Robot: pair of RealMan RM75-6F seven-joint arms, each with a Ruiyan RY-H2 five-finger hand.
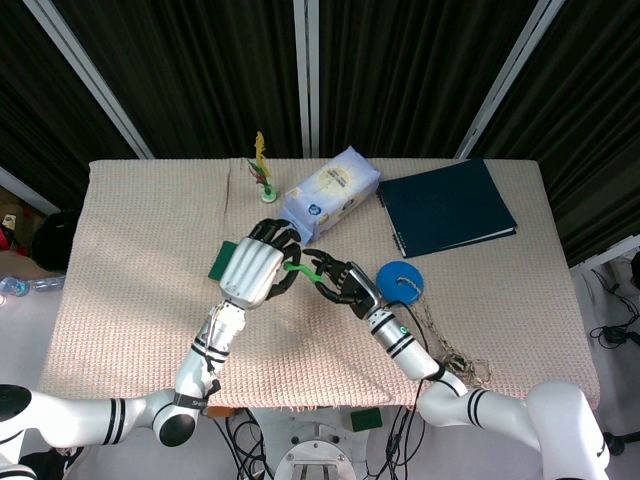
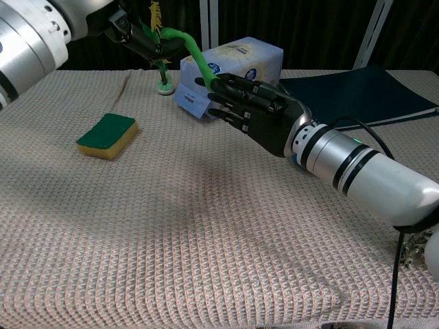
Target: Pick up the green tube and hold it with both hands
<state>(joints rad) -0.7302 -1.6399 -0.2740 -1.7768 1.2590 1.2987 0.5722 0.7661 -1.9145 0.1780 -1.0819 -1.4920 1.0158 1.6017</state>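
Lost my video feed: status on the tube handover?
Left robot hand grips green tube, lifted off table. Right robot hand closing around tube's free end. Tissue pack close behind, nothing blocking.

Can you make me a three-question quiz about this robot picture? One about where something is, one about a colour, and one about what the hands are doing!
1. Where is the sponge?
A. On the table cloth
B. On the folder
C. In a hand

2. What colour is the folder?
A. Red
B. Dark blue
C. Yellow

3. What is the green tube doing?
A. Lying flat on the table
B. Held up in the air
C. Inside the tissue pack

Answers: 1 A, it lies alone on the cloth. 2 B, clearly dark blue. 3 B, the left hand holds it and the right hand meets its other end.
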